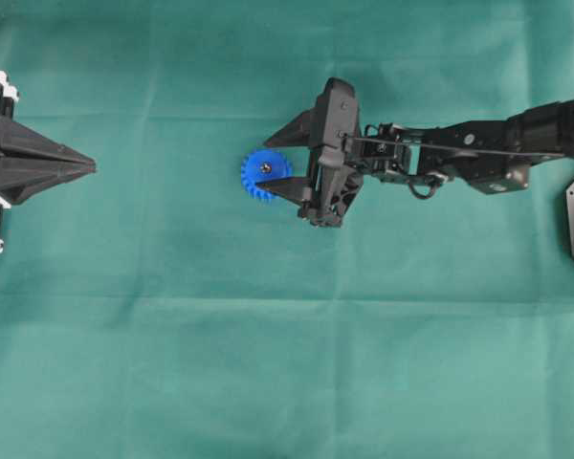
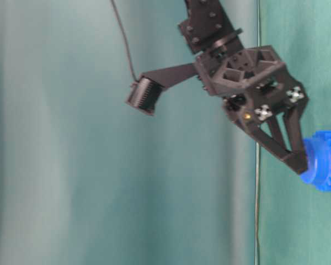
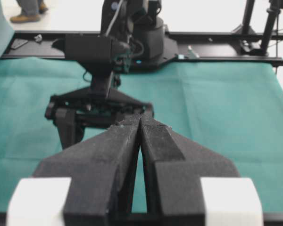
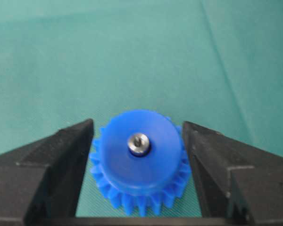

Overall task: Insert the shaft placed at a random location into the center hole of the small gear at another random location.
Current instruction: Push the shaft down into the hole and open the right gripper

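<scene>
At frame centre, the right gripper (image 4: 137, 136) stands wide around the small gear (image 4: 139, 157), the shaft (image 4: 138, 143) seated in its center hole; the left gripper (image 3: 140, 123) is pressed closed.

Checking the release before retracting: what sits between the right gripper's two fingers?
The small gear, the shaft seated in its center hole; right gripper open, per the right wrist view.

Inventory, counted:
- Gear (image 4: 137, 162), blue, toothed: one.
- Shaft (image 4: 138, 143), silvery, seated in the gear's centre hole: one.
- Hole, centre of gear: one, filled by the shaft.
- Grippers: two, the left gripper (image 1: 88, 166) and the right gripper (image 1: 273, 161), two fingers each.
- Cloth (image 1: 268, 363), green, over the table: one.
</scene>
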Robot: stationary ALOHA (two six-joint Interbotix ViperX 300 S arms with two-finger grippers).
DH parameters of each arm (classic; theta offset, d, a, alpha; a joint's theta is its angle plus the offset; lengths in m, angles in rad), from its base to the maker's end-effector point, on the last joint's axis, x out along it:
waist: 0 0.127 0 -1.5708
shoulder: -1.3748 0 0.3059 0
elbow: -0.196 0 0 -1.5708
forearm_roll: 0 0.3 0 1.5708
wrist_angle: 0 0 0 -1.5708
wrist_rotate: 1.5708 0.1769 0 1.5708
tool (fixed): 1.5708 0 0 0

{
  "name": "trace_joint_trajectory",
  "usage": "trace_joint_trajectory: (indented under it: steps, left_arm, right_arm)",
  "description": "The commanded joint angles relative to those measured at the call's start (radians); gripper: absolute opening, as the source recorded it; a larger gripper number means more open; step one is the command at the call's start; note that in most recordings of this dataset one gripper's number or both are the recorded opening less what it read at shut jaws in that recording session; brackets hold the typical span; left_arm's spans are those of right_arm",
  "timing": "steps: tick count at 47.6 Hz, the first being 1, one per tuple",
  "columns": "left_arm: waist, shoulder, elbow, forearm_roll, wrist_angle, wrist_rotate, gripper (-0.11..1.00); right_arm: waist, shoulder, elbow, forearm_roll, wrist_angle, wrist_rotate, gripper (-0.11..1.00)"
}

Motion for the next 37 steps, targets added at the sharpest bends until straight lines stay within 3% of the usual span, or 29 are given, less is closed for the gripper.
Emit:
trace_joint_trajectory:
  steps: [1,20,37]
  left_arm:
    - [-0.002,0.008,-0.018,0.003,-0.003,-0.002,0.00]
    - [-0.002,0.008,-0.018,0.003,-0.003,-0.005,0.00]
    - [-0.006,0.008,-0.018,0.003,-0.003,-0.005,0.00]
  right_arm:
    - [0.003,-0.069,-0.020,0.003,0.028,0.011,0.77]
    - [0.003,-0.107,-0.005,0.003,0.094,0.012,0.77]
    - [0.005,-0.210,0.087,0.003,0.100,0.012,0.77]
